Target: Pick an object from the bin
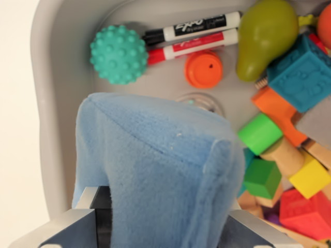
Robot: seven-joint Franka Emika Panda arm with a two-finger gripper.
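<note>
Pincer at 6 o'clock pinching blue fleece cloth w/ both fingers, held over grey bin — soft, light, floppy, non-fragile, prob. slips if gripped thin, so better bunched at a fold.

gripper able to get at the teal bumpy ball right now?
Probably not as things stand. The gripper is shut on the blue cloth, which hangs between it and the bin floor. The teal ball itself lies uncovered beside the markers, so it looks reachable once the cloth is let go.
</note>
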